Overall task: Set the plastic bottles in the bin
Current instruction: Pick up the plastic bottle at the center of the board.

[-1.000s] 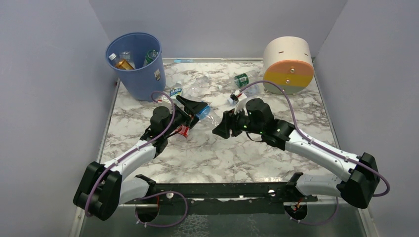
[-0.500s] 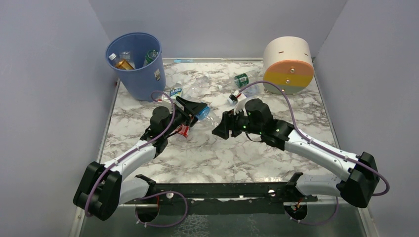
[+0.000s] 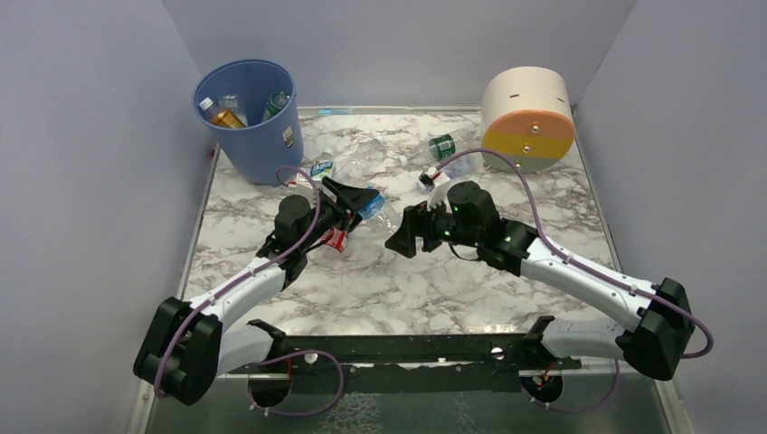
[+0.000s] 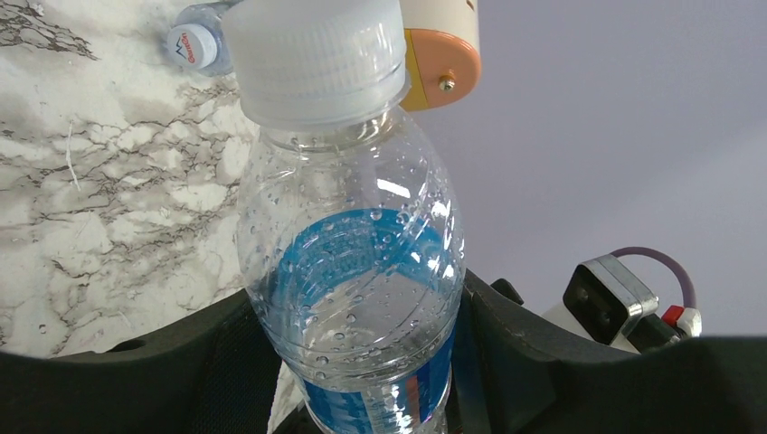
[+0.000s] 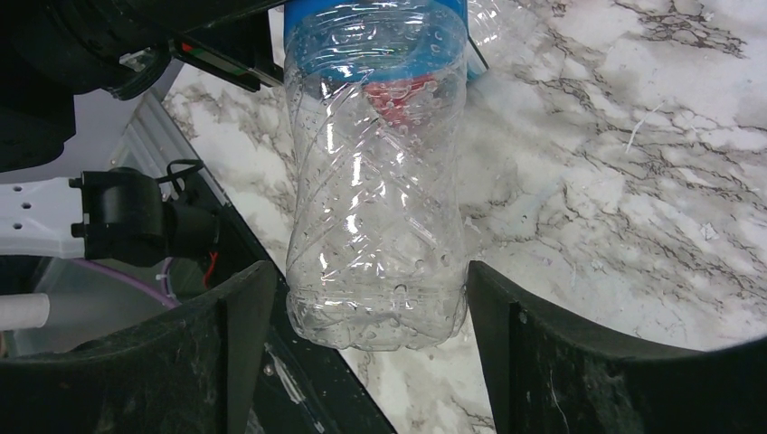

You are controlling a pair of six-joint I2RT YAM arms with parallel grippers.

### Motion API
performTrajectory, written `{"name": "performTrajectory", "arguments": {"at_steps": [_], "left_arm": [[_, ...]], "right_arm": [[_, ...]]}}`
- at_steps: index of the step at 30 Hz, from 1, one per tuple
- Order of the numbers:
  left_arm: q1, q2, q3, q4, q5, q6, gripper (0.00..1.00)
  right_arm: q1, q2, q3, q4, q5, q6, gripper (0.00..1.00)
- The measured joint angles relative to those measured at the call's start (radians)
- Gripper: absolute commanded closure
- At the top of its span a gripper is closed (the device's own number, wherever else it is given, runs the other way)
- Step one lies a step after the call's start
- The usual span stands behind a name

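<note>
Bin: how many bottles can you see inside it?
3 in the bin: an amber bottle at the left wall, a clear bottle just behind it, a green-labelled bottle on the right. Others may lie hidden underneath.

one blue bin (image 3: 256, 143), three bottles (image 3: 225, 117) showing in it. six more outside: one blue-labelled bottle (image 3: 372, 204) off the counter (image 3: 407, 285), five lying on it. one cream, orange and yellow drum (image 3: 527, 119). two arms (image 3: 242, 282), two claws: left claw (image 3: 358, 194), right claw (image 3: 404, 238).
</note>
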Motion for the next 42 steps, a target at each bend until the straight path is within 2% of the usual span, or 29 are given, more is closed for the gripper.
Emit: {"name": "performTrajectory", "arguments": {"at_steps": [4, 7, 19, 42], "left_arm": [[0.000, 0.000, 0.000, 0.000, 0.000, 0.004, 0.37], [0.000, 0.000, 0.000, 0.000, 0.000, 0.006, 0.37], [0.000, 0.000, 0.000, 0.000, 0.000, 0.012, 0.38], [0.000, 0.000, 0.000, 0.000, -0.001, 0.030, 0.37]], "right_arm": [[0.000, 0.000, 0.000, -0.002, 0.000, 0.000, 0.16], [0.000, 0.000, 0.005, -0.008, 0.000, 0.002, 0.00], [0.001, -0.009, 0.034, -0.031, 0.005, -0.001, 0.00], [0.001, -0.129, 0.148, -0.201, 0.108, -0.001, 0.01]]}}
